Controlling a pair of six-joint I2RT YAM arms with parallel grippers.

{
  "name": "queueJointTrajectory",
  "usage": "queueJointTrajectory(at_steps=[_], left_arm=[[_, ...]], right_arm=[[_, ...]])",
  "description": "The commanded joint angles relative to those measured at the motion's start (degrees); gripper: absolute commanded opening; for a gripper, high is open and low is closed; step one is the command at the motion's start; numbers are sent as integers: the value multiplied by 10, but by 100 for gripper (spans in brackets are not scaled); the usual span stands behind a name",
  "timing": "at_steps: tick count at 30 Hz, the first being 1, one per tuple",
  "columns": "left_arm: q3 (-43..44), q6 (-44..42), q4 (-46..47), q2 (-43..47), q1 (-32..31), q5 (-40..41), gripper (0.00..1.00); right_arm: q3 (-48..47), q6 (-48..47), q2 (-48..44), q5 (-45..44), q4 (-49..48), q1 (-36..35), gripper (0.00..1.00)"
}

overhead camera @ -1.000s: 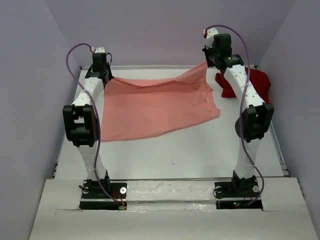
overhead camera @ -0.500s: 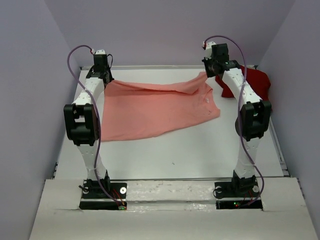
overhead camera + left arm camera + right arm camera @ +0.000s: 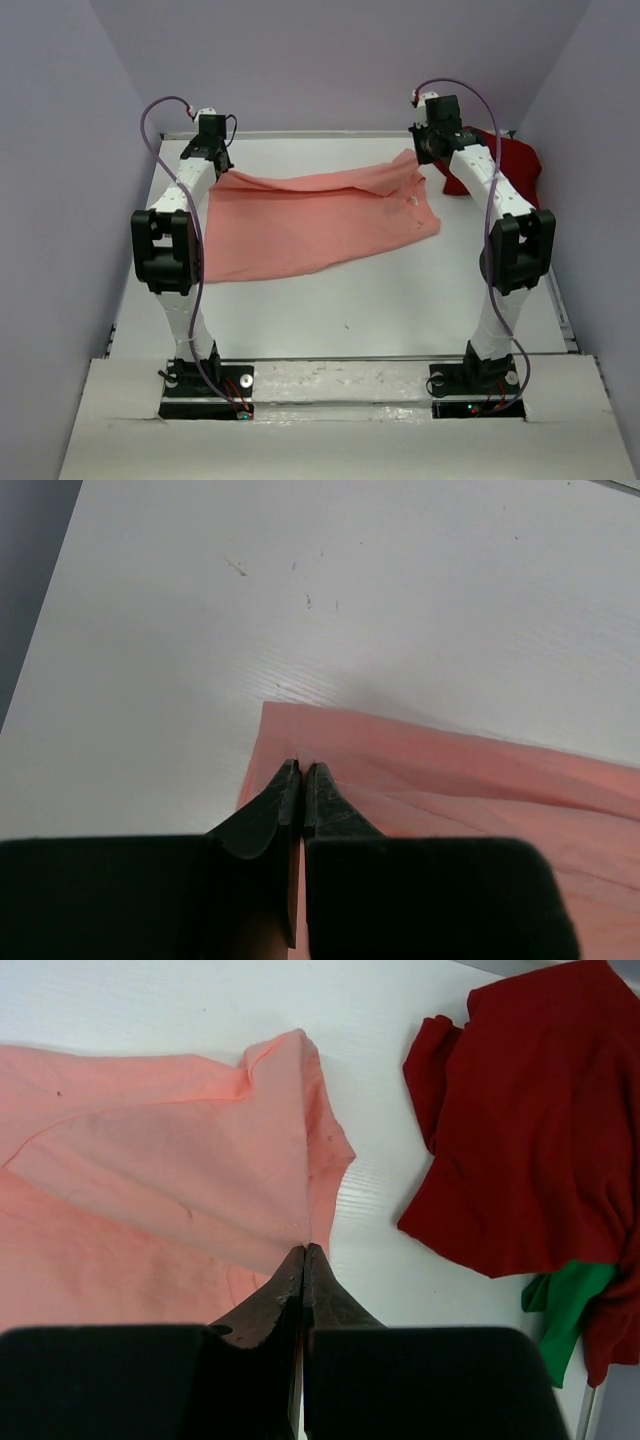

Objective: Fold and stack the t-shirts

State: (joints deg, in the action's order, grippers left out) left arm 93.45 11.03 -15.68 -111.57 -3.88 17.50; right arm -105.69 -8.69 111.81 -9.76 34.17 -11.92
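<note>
Two grippers: both are pressed together, and I see no gap between the fingers of either.
Left gripper (image 3: 302,767): jaws are clamped on the far-left corner of the salmon-pink t-shirt (image 3: 310,215). A sliver of pink shows between the fingers on my left wrist feed.
Right gripper (image 3: 303,1250): jaws are clamped on the same shirt's far-right edge, at the shoulder.
Salmon-pink t-shirt: it is spread over the far half of the table (image 3: 380,300). Its far edge is draped between the two grippers, from 11 to 1 o'clock on the top feed.
Dark red t-shirt (image 3: 530,1130): a crumpled heap at 2 o'clock on the table. A strip of bare table separates it from the pink shirt.
Green t-shirt (image 3: 565,1305): it peeks from under the red heap, at 4 o'clock on the right wrist feed.
In the way: my right arm crosses part of the red heap on the top feed.
</note>
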Motion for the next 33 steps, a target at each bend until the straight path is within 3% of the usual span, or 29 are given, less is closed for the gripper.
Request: queueJointTrajectory(at_steps=[1, 9, 13, 14, 16, 22, 33], left_arm=[[-3, 34, -27, 32, -3, 46, 0], [17, 67, -66, 7, -5, 82, 0], [28, 86, -97, -10, -4, 106, 11], [27, 87, -102, -13, -5, 109, 23], [32, 97, -112, -23, -4, 122, 32], [25, 122, -121, -28, -4, 120, 74], [26, 134, -121, -11, -3, 117, 77]], right_arm=[[24, 18, -32, -30, -13, -15, 0], [58, 24, -40, -36, -8, -31, 0], [69, 31, -43, -39, -6, -36, 0], [71, 32, -45, -45, -5, -42, 0], [72, 34, -47, -46, -1, -47, 0], [62, 39, -46, -61, 12, -63, 0], [71, 52, -29, -96, 17, -63, 0]])
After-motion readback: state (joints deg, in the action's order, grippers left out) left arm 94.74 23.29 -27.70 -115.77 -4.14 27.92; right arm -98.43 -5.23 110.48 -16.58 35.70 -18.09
